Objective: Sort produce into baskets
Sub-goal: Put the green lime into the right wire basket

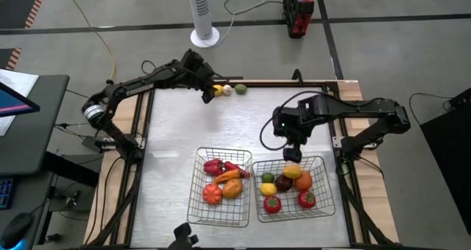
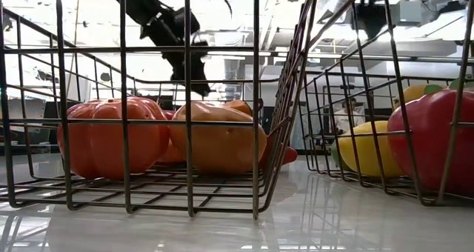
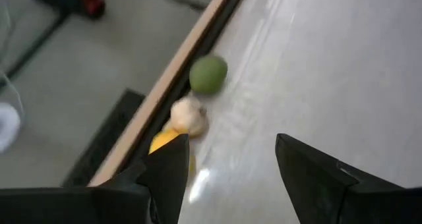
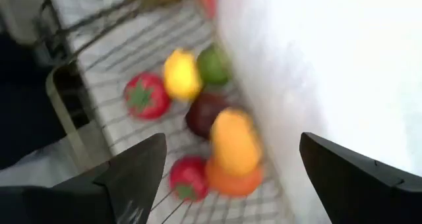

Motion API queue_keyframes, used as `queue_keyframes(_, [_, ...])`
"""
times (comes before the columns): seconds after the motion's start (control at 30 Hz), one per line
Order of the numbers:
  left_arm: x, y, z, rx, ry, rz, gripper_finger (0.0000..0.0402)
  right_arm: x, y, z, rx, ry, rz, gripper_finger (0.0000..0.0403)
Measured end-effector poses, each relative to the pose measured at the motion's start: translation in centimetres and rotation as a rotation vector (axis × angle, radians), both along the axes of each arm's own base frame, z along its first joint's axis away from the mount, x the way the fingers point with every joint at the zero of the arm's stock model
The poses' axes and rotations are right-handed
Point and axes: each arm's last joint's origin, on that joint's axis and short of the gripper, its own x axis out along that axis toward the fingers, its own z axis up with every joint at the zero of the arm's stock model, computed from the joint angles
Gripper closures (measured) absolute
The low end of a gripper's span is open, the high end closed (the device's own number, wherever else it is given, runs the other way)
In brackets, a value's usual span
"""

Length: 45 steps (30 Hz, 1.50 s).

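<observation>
Three pieces of produce lie in a row by the table's far edge: a yellow one (image 1: 218, 91), a whitish one (image 1: 227, 90) and a green one (image 1: 241, 89). My left gripper (image 1: 208, 95) hangs open above and just left of them. In its wrist view the green piece (image 3: 208, 74) and the whitish piece (image 3: 190, 116) lie ahead, and the yellow piece (image 3: 169, 143) is half hidden behind one finger. My right gripper (image 1: 294, 153) hangs open over the far rim of the right basket (image 1: 329, 195), with nothing between its fingers. The left basket (image 1: 193, 200) stands beside it.
The left basket holds red and orange pieces (image 1: 223, 180), among them a long red pepper (image 1: 237, 169). The right basket holds yellow, orange, red, green and dark pieces (image 4: 217, 118). A wooden rail (image 3: 178, 66) runs along the far edge. The table's middle (image 1: 221, 125) is bare.
</observation>
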Motion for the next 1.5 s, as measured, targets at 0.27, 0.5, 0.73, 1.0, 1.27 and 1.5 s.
queue_keyframes(0.27, [-3.6, -5.3, -0.6, 0.08, -0.188, -0.035, 0.0189, 3.1, -4.8, -0.6, -0.309, -0.214, 0.019, 0.0029])
queue_keyframes(0.5, [-6.4, -8.6, -1.1, -0.073, -0.286, 0.087, 0.0189, 8.4, -10.8, -4.2, -0.448, -0.366, -0.031, 0.0029])
queue_keyframes(0.73, [-7.9, -11.4, 1.6, -0.018, -0.397, 0.202, 0.0189, 11.3, -16.3, -8.8, -0.503, -0.408, -0.137, 0.0033])
queue_keyframes(1.0, [-9.2, -13.0, 2.8, -0.013, -0.45, 0.285, 0.0189, 12.1, -21.0, -12.0, -0.539, -0.463, -0.261, 0.0066])
queue_keyframes(1.27, [-9.2, -13.1, 2.6, -0.032, -0.432, 0.289, 0.0189, 12.0, -22.6, -14.2, -0.515, -0.424, -0.31, 0.0088])
queue_keyframes(1.5, [-9.3, -13.1, 2.4, -0.037, -0.411, 0.292, 0.0189, 12.0, -23.4, -13.6, -0.495, -0.515, -0.309, 0.0088])
